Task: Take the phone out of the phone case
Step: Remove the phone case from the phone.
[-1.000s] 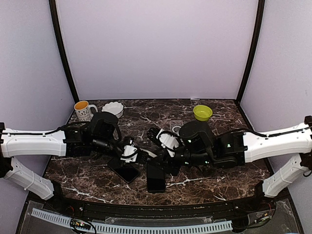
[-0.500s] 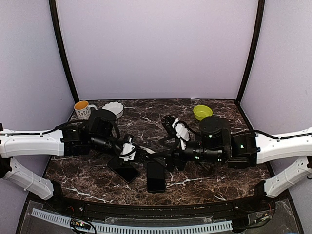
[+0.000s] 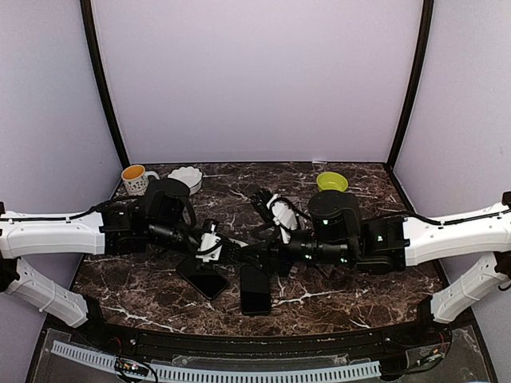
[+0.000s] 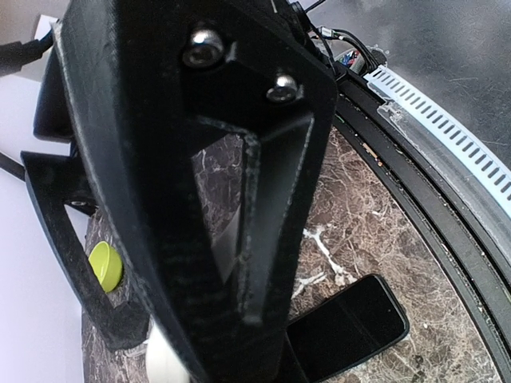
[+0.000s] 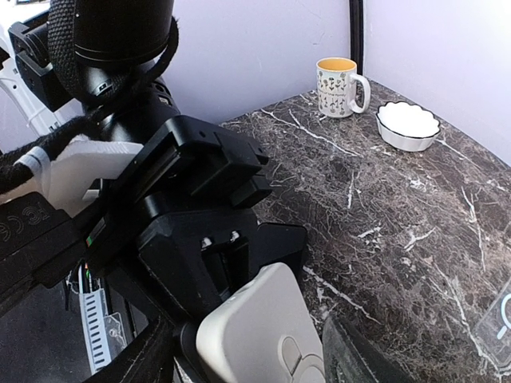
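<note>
A cream-white phone case is held above the table in my left gripper, its back toward the right wrist camera. I cannot tell whether a phone is inside it. My right gripper is closing on one end, with one finger on each side. My left gripper is shut on the other end. In the top view the case spans the left gripper and the right gripper. Two black phone-like slabs lie on the table, one beside the other. One black phone shows under the left gripper.
A patterned mug and a white scalloped bowl stand at the back left. A green bowl stands at the back right. A clear case lies on the marble. The table's front rail runs close by.
The right arm's wrist has pulled back from over the black slabs and swung right, then slightly left. The left arm has barely moved.
</note>
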